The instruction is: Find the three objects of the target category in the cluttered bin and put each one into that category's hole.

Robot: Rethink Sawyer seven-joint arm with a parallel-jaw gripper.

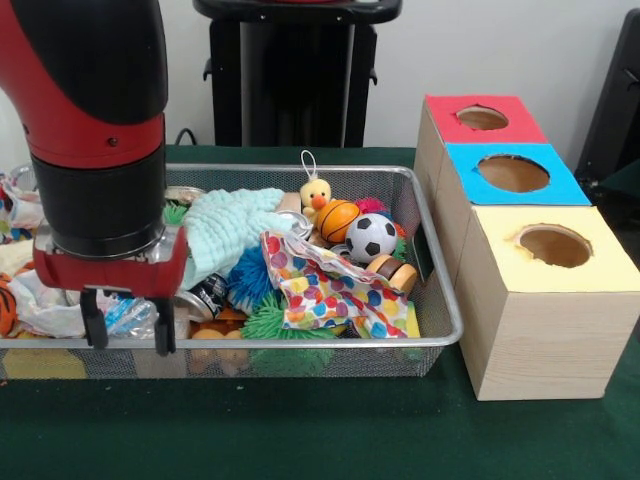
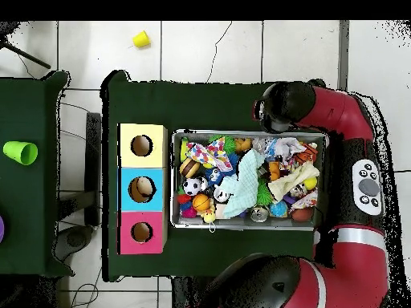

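Vertically, the gripper (image 1: 127,325) hangs open-fingered above the level of the bin's rim.

my gripper (image 1: 128,325) hanging fingers apart over the packed wire bin (image 1: 440,300), toys heaped to the rim, three box holes (image 1: 513,172) unobstructed, green table (image 1: 300,430) in front bare

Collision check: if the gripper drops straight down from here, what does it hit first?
Likely the bin's near rim, or the table just in front of it; depth is uncertain.
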